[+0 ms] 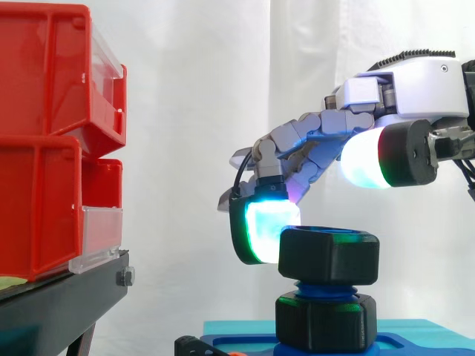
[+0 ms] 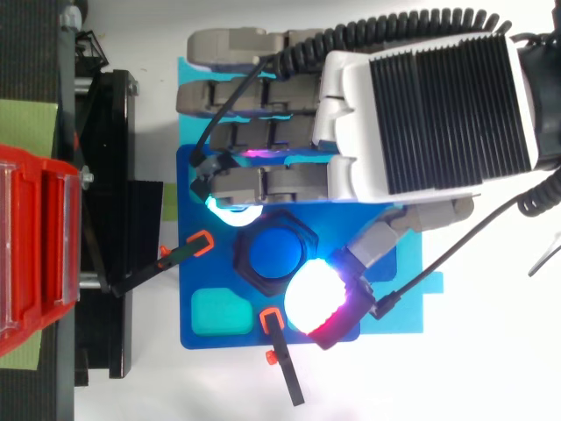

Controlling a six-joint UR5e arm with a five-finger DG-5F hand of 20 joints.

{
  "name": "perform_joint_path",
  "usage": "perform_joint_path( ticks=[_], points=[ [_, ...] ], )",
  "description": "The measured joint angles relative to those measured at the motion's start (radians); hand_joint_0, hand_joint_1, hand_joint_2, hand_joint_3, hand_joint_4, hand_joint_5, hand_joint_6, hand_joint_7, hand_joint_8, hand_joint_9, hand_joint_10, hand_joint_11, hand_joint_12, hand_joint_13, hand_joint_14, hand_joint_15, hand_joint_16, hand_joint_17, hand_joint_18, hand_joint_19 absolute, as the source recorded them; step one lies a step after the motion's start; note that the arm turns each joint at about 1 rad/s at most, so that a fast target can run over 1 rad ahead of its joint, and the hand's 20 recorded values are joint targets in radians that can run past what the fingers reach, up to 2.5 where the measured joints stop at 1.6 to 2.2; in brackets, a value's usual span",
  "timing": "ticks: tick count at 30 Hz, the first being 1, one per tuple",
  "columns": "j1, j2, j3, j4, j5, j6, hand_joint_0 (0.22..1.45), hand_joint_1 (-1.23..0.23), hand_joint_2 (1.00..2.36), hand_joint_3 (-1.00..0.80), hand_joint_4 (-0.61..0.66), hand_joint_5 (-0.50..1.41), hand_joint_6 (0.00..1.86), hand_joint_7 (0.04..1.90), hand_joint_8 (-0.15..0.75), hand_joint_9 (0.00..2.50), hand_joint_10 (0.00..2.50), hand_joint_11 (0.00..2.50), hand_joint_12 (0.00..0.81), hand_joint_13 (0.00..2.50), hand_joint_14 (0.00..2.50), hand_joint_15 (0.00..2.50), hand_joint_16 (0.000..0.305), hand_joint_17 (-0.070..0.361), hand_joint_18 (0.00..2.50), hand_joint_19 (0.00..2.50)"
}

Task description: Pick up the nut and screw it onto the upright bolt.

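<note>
The black nut sits on top of the upright blue bolt. From above, the nut's hex rim rings the blue bolt end. A second black nut sits lower on the bolt, at the blue fixture plate. My hand reaches in from the right over the bolt. One bent finger's green-cyan pad rests against the nut's left side. The thumb's white-red pad hangs above and beside the nut, off it.
Red bins are stacked on a black stand to the left. Two orange-and-black clamps hold the plate. A teal base shows through an opening in the plate near the bolt.
</note>
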Motion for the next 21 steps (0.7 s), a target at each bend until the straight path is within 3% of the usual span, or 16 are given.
perform_joint_path(
  ticks=[13,17,20,21],
  points=[
    [-0.034,0.000,0.000,0.004,-0.046,-0.028,0.52,-0.21,1.00,-0.50,0.12,0.05,0.69,1.12,0.280,1.48,0.00,0.00,0.195,0.93,0.00,0.00,0.012,0.026,0.53,0.00],
    [-0.041,0.000,0.002,0.003,-0.056,-0.029,0.51,-0.20,1.00,-0.50,0.11,0.05,0.67,1.16,0.290,1.47,0.00,0.00,0.203,0.93,0.00,0.00,0.012,0.027,0.54,0.00],
    [-0.046,0.000,0.012,-0.001,-0.062,-0.029,0.51,-0.17,1.00,-0.50,0.16,0.04,0.51,1.45,0.300,1.35,0.00,0.00,0.233,0.84,0.00,0.00,0.018,0.040,0.45,0.00],
    [-0.047,0.000,0.019,-0.005,-0.064,-0.030,0.50,-0.16,1.00,-0.50,0.19,0.02,0.50,1.39,0.299,1.29,0.00,0.00,0.238,0.80,0.00,0.00,0.020,0.045,0.42,0.00]
  ],
)
